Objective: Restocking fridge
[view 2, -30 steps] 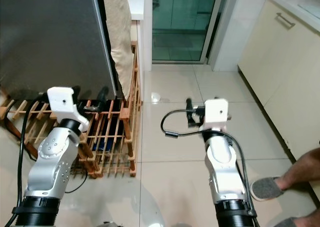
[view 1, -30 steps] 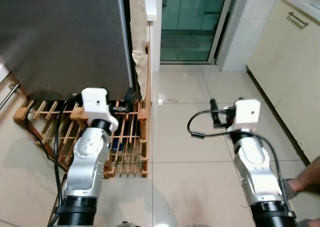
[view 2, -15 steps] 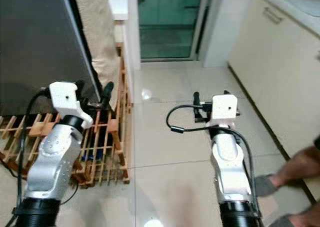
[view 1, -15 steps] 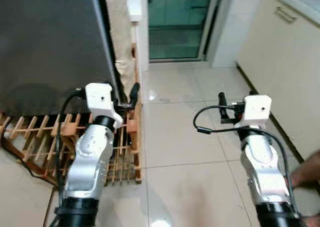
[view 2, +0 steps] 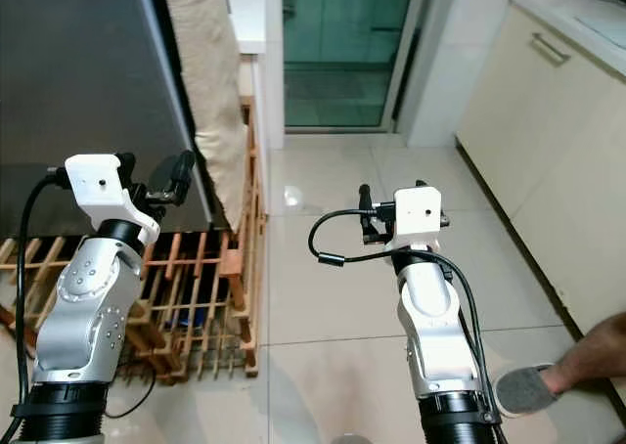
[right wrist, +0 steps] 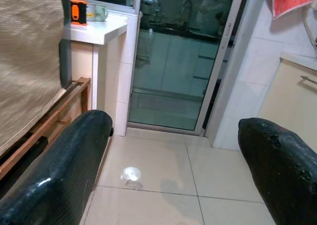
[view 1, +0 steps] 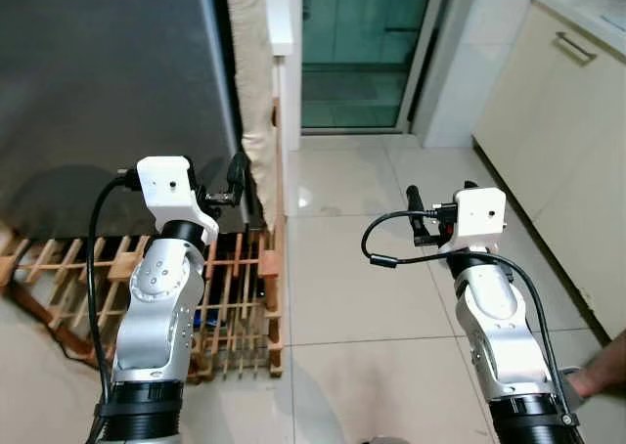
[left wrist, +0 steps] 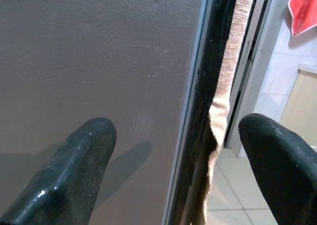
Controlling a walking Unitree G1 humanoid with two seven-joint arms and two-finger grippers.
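A dark grey fridge (view 1: 108, 82) stands with its door shut at the far left of the scene, the landmark here. A wooden slatted rack (view 1: 230, 297) lies on the tiled floor (view 1: 342, 288) at the foot of the fridge. A beige towel (view 1: 252, 92) hangs down the fridge's right edge, over the dark door seam.

The left end effector (left wrist: 173, 150) is raised in front of the fridge's lower right corner, open, with one black finger (left wrist: 81, 158) over the grey door face and the other past the towel. It touches nothing. The seam sits between the two fingers.

To the right of the fridge, a glass sliding door (view 1: 362, 43) closes off the far end of the floor. The right end effector (right wrist: 173, 155) is held over bare tiles, well apart from the fridge, fingers spread and carrying nothing. Cream cabinets (view 1: 558, 141) run along the far right, and part of a person's foot (view 2: 572, 371) in a grey slipper shows at the lower right corner.

No food is in view, so the step in hand is probably opening the fridge. To do it well, the left end effector should move up to the seam, catch the door edge and not the loose towel, then pull outward along the door's swing. No handle can be made out.
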